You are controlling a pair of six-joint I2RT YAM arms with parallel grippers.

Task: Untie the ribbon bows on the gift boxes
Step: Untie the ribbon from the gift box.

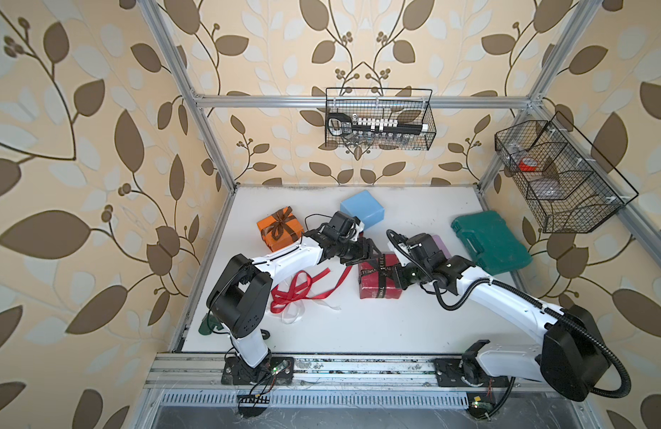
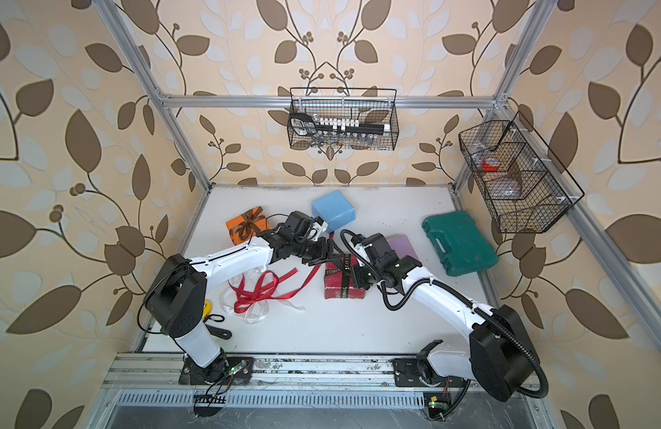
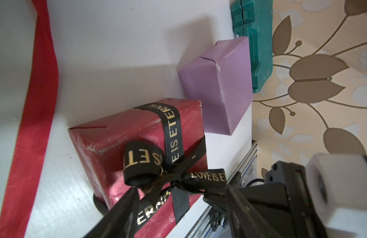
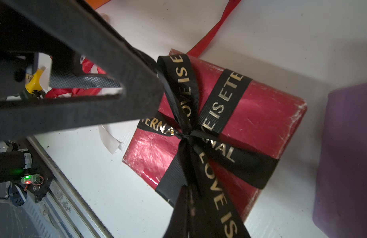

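Note:
The dark red gift box point(image 1: 373, 288) lies mid-table with a black lettered ribbon bow point(image 4: 188, 136) still tied on top. My left gripper point(image 3: 182, 197) is open, with one finger on each side of the bow's knot and one loop point(image 3: 141, 162). My right gripper point(image 4: 199, 216) is shut on a black ribbon tail, at the box's right side. The orange box point(image 1: 280, 237) keeps its brown bow point(image 1: 282, 223). The light blue box point(image 1: 362, 210) and lilac box point(image 3: 217, 86) carry no ribbon. A red ribbon point(image 1: 295, 289) and a white ribbon point(image 1: 295, 315) lie loose on the table.
A dark-green plastic case point(image 1: 490, 241) lies at the right, next to the lilac box. Wire baskets point(image 1: 379, 120) hang on the back rail and the right rail. The loose ribbons lie partly under the left arm, left of the table's middle.

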